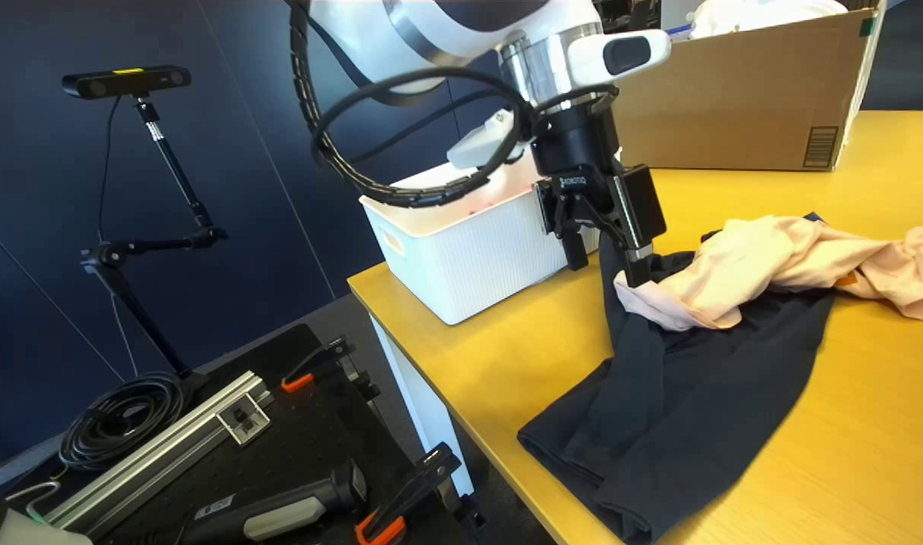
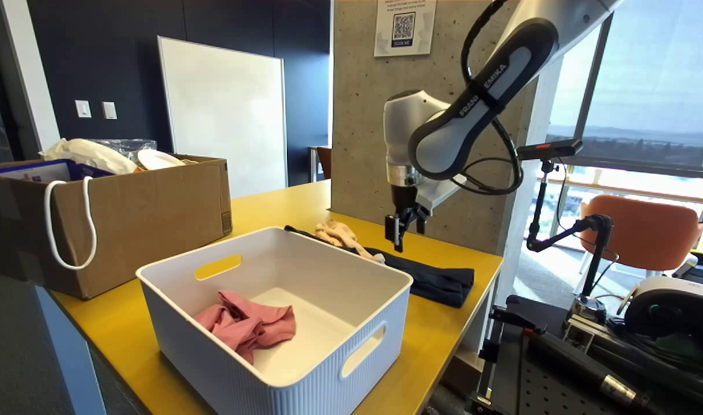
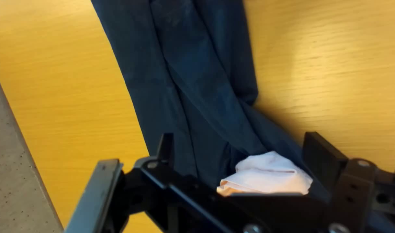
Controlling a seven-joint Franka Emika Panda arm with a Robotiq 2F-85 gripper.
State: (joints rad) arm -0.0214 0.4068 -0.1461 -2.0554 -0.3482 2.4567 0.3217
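Note:
My gripper [image 1: 607, 266] is open, its two black fingers spread apart, with nothing seen between them being gripped. It also shows in an exterior view [image 2: 409, 236] and in the wrist view [image 3: 239, 144]. It points down over the near end of a crumpled peach cloth [image 1: 779, 253]. That pale end shows between the fingers in the wrist view [image 3: 268, 176]; whether a fingertip touches it, I cannot tell. The peach cloth lies partly on a dark navy cloth [image 1: 703, 401], which spreads folded on the table and fills the middle of the wrist view [image 3: 191, 90].
A white ribbed bin [image 2: 322, 386] stands on the yellow table [image 1: 885, 424] beside the gripper, with a pink cloth [image 2: 248, 325] inside. A full cardboard box [image 2: 150, 213] stands farther along. A concrete pillar [image 2: 420, 138] borders the table. A black cart [image 1: 303, 439] holds tools and a camera stand.

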